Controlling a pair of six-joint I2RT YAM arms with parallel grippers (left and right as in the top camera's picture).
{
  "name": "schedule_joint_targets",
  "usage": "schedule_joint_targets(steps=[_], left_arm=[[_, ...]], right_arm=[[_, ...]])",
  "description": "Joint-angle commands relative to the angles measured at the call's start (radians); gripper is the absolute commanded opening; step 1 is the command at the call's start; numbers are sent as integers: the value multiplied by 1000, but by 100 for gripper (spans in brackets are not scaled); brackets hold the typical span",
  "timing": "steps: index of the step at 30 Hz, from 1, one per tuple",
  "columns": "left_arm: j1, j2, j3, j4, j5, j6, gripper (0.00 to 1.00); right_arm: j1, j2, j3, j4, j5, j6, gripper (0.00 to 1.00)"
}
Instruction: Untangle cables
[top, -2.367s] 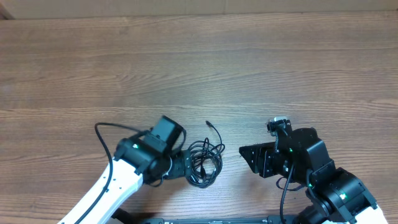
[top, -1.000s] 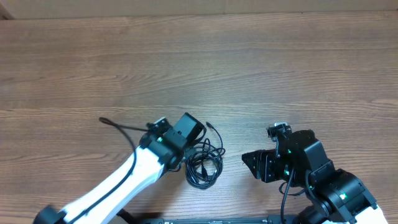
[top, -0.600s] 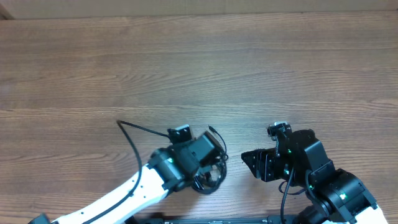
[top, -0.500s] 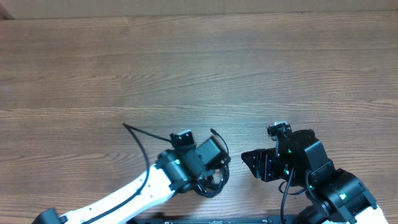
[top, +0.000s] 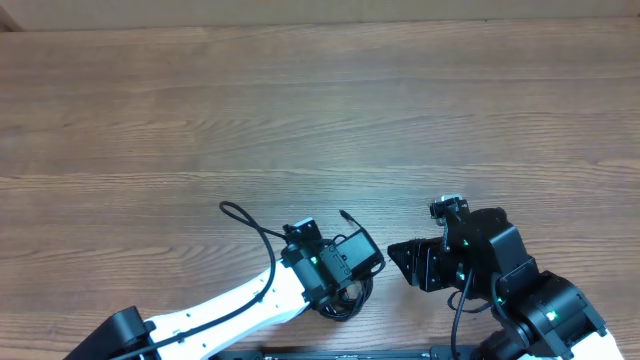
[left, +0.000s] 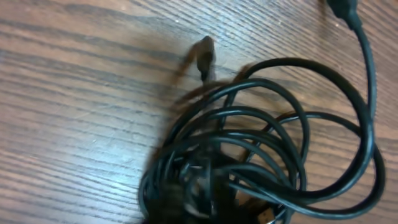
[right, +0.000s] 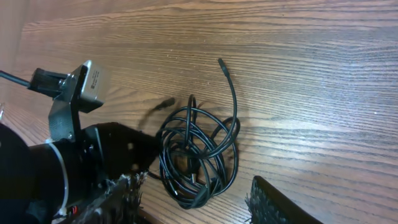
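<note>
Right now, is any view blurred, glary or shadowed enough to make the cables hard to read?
Left wrist: the cable bundle smears out of focus at its lower left, strands elsewhere crisp, soft shadow beside the loose plug. Right wrist: bundle sharp, own fingertips blurred at the bottom edge. Overhead: even light, no glare.

The left arm (top: 225, 308) is clad in a white shell, ending in a black wrist block (top: 350, 262) where a green light (top: 312, 258) is lit. A thin black wire (top: 247, 217) is looped beside it, and a grey camera box (right: 88, 79) is carried on a black bracket (right: 60, 118). The right arm (top: 492, 255) is housed in black, dotted with green lights (top: 465, 242); its fingers (right: 281, 204) are faced with rough black padding.
</note>
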Motion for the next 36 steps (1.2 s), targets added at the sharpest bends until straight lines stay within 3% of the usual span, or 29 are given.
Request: schedule_joint_targets(steps=[1,2,4,7,10,13,16,17,18,19,22,23,27,30,31,32,33,36], left_arm=[[-3,16,20,3,-16,26,48],[-3,15,20,4,-13,53,41],[-3,8,21,10,10,158,8],[-3,-1,21,-4,48,307,4],[-1,-14,21,-71,41,293,5],[2,-36,21,-204,19,19,4],[1,-45,21,-357,144,-502,4],[0,-44,21,-368,218,-621,12],[0,-44,20,-339,254,-622,19],[0,-45,20,-289,283,-620,37],[3,-45,21,-139,233,-467,72],[13,-45,21,-95,189,-375,77],[93,-45,21,35,51,57,78],[172,-45,21,44,69,258,77],[199,-45,21,35,92,304,79],[224,-45,21,20,113,328,91],[250,-45,21,-1,124,328,95],[329,-45,24,-49,129,329,96]], right_arm=[[4,-3,12,6,0,0,55],[4,-3,12,6,0,0,56],[4,-3,12,3,0,0,55],[4,-3,12,1,0,0,55],[4,-3,12,1,0,0,55],[4,-3,12,1,0,0,56],[4,-3,12,1,0,0,56],[4,-3,12,2,0,0,56],[4,-3,12,5,0,0,56],[4,-3,12,6,0,0,56],[4,-3,12,13,0,0,56],[4,-3,12,13,0,0,56],[4,-3,12,0,0,0,56],[4,-3,12,-8,0,0,56],[4,-3,12,-8,0,0,56],[4,-3,12,-8,0,0,57],[4,-3,12,-6,0,0,56],[4,-3,12,-2,13,0,58]])
